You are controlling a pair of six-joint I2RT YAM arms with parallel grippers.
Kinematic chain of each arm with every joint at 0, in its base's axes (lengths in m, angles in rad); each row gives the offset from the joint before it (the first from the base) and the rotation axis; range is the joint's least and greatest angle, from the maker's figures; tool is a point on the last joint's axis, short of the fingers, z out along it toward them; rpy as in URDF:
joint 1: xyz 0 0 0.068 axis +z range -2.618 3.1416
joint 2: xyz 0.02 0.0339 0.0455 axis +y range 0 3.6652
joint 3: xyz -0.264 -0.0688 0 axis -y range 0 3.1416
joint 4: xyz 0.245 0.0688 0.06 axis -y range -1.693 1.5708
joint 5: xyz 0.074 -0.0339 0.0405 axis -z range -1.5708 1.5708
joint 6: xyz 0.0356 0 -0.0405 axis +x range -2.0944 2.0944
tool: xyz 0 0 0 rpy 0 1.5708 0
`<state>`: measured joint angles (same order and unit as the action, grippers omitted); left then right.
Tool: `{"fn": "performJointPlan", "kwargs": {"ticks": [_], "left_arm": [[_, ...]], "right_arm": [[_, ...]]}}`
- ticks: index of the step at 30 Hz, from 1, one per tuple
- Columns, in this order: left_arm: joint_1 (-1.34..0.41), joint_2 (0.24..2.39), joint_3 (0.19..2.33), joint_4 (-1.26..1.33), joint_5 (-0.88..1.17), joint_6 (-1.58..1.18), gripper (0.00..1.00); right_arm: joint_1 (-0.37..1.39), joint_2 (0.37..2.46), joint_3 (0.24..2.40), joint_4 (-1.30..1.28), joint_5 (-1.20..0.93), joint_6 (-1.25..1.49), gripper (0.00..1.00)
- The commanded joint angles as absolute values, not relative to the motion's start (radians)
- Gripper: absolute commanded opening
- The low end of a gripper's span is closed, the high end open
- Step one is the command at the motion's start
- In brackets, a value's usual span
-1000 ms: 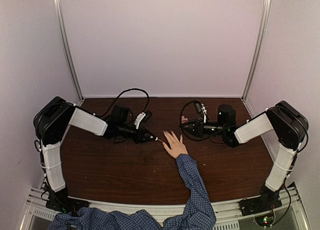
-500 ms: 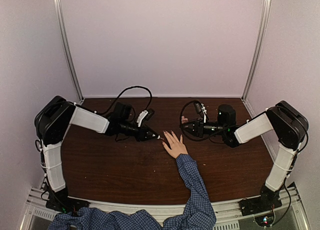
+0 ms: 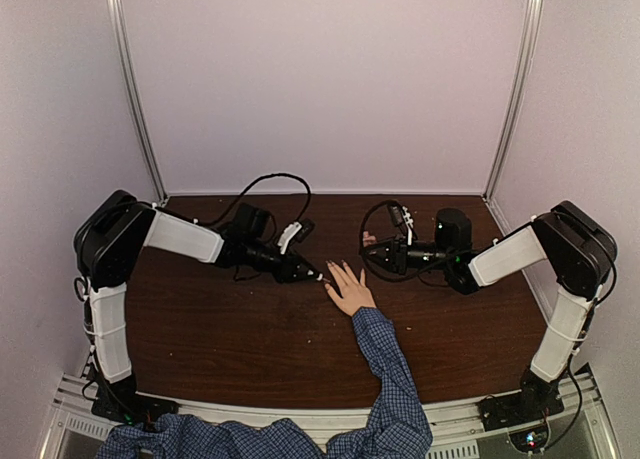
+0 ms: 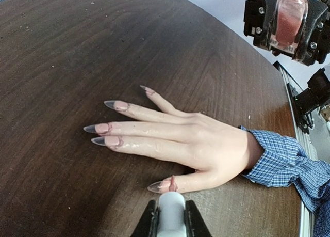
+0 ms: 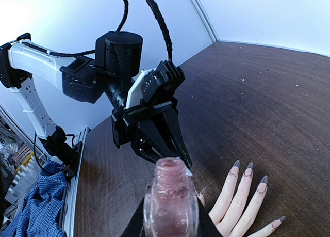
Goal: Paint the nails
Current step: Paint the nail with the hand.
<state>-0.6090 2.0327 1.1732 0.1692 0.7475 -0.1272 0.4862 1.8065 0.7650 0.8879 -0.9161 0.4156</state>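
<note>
Leftward of the hand, the left tool [image 3: 309, 272] has crept nearer the fingers than a second ago, its arm stretched a little further over the worktop [image 3: 220, 349]. The hand and the right arm have not shifted.

The nails [image 4: 97, 128] are long and pointed, greyish at the tips with a patch of pink near the base. They tip the five fingers of a pale hand [image 4: 209, 144] lying palm down on the dark wooden worktop, about midway between the two tools. In the top view its fingers point away from the arm bases and slightly left.

The thumb [image 4: 198, 181] lies nearest the left tool, which pinches a white cap [image 4: 170, 208] between its fingers. The cap's end sits just beside the thumbnail, and I cannot tell whether anything touches the nail.

A blue checked sleeve [image 3: 385, 369] runs from the wrist back to the near edge.

On the hand's other side the right tool [image 4: 287, 28] is clamped on a small uncapped bottle [image 5: 170, 195] of pink polish, held upright and clear of the fingers.
</note>
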Motion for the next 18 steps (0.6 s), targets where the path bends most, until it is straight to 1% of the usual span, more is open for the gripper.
{"fn": "performJointPlan", "kwargs": {"ticks": [1, 18], "left_arm": [[-0.612, 2.066, 1.214, 0.139, 0.75, -0.102, 0.0], [-0.613, 2.074, 1.23, 0.105, 0.743, -0.097, 0.0]], "right_arm": [[0.48, 1.815, 0.782, 0.925, -0.923, 0.417, 0.0], [0.48, 1.815, 0.782, 0.925, -0.923, 0.416, 0.0]]}}
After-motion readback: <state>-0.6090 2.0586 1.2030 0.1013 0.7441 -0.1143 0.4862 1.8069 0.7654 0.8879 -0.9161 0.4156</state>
